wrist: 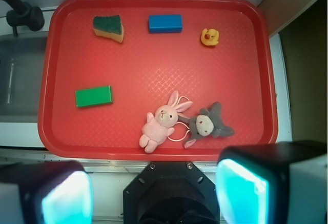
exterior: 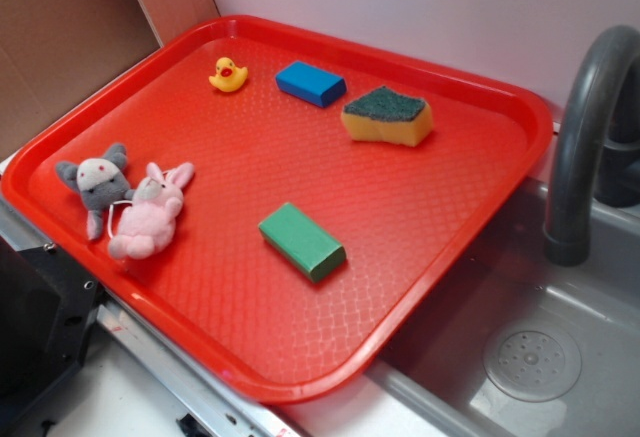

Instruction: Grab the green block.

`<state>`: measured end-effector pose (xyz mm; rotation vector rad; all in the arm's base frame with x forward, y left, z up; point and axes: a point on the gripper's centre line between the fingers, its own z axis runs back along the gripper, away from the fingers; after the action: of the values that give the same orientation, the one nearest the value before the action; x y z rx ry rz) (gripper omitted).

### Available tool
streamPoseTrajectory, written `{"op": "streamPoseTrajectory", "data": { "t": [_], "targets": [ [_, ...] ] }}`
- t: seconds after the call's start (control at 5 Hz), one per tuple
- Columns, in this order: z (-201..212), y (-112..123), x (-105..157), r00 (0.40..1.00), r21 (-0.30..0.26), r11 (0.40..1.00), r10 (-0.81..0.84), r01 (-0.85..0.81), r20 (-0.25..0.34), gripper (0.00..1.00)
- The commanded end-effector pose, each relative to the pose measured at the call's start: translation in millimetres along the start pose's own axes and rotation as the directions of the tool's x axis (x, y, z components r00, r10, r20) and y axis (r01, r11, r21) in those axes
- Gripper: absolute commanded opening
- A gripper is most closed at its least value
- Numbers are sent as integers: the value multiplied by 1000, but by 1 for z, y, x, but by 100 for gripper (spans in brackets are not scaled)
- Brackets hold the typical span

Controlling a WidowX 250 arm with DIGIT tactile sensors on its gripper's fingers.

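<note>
The red tray [exterior: 480,207] looks like glossy plastic with a fine waffle texture. The green block [exterior: 301,240] is matt and smooth, like the blue block [exterior: 310,83]. The sponge [exterior: 388,117] is porous yellow foam under a rough dark scouring top. The pink rabbit [exterior: 148,215] and grey mouse [exterior: 97,182] are fuzzy plush cloth.

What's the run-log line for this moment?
phase: pre-approach | gripper: open, empty, off tray | green block: untouched, flat on tray
</note>
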<state>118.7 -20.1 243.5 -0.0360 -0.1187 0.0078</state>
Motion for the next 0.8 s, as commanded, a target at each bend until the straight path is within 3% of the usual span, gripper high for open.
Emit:
{"op": "streamPoseTrajectory", "data": {
  "t": [0.0, 0.2, 0.4, 0.6],
  "targets": [
    [0, 0, 0, 1000, 0, 1000, 0, 0, 0, 100],
    [-3, -13, 36, 957, 106, 956, -259, 273, -130, 100],
    [-19, -38, 64, 847, 108, 851, -484, 514, -218, 100],
    [-44, -63, 82, 662, 78, 683, -664, 726, -348, 100]
  ]
}}
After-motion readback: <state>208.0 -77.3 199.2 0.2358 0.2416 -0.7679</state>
